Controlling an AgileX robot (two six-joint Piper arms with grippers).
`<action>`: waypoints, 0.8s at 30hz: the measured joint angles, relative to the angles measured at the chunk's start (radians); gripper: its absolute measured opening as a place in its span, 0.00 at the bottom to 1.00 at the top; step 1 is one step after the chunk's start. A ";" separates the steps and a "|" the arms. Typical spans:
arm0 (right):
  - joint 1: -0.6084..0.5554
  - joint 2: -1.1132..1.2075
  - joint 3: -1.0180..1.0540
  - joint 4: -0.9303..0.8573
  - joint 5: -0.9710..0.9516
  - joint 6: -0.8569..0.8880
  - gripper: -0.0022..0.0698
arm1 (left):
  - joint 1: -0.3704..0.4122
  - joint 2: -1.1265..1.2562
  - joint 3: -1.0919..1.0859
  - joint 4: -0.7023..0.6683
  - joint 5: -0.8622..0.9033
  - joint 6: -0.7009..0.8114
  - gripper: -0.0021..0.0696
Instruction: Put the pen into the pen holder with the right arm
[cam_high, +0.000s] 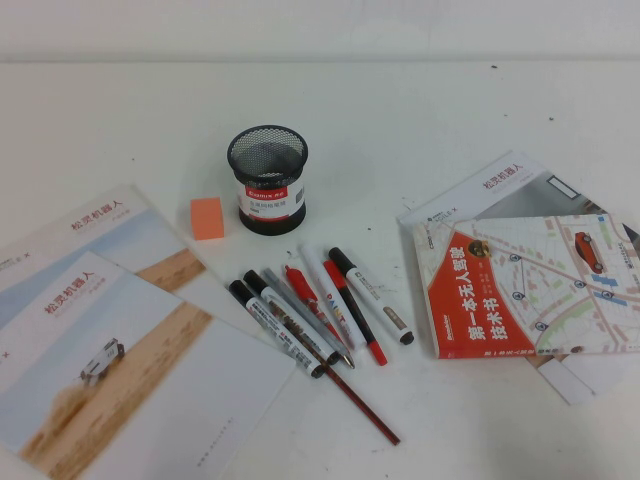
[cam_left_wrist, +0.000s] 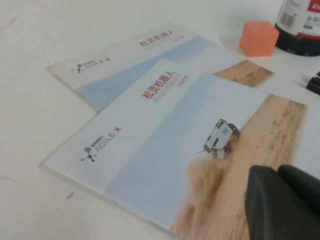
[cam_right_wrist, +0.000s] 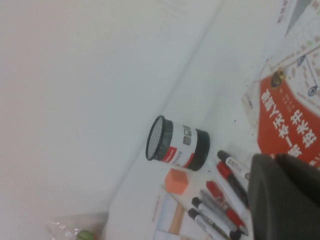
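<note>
1. Near the table's (cam_high: 420, 110) middle, we recorded the pen (cam_high: 371, 295) lying flat at the right end of a fanned row of markers (cam_high: 290, 320), well short of the pen holder (cam_high: 267, 180), which stood upright and empty toward the far edge.
2. We judged the task not yet begun: no grasp, no lift, no insertion.
3. Right gripper (cam_right_wrist: 287, 197): out of the high view, above the pens in its wrist view; fingers shut on nothing.
4. Left gripper (cam_left_wrist: 282, 202): over the brochures (cam_left_wrist: 165, 135) by the left edge; fingers likewise shut on nothing.
5. Pen: thick white barrel, small print, black cap, black tail.
</note>
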 joint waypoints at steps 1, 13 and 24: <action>0.000 0.000 0.000 -0.004 -0.001 0.000 0.00 | 0.000 0.000 0.000 0.000 0.000 0.000 0.03; 0.000 0.106 -0.170 -0.059 0.056 -0.373 0.00 | 0.000 0.000 0.000 0.000 0.000 0.000 0.03; 0.000 0.680 -0.586 -0.393 0.376 -0.522 0.00 | 0.000 0.000 0.000 0.000 0.000 0.000 0.03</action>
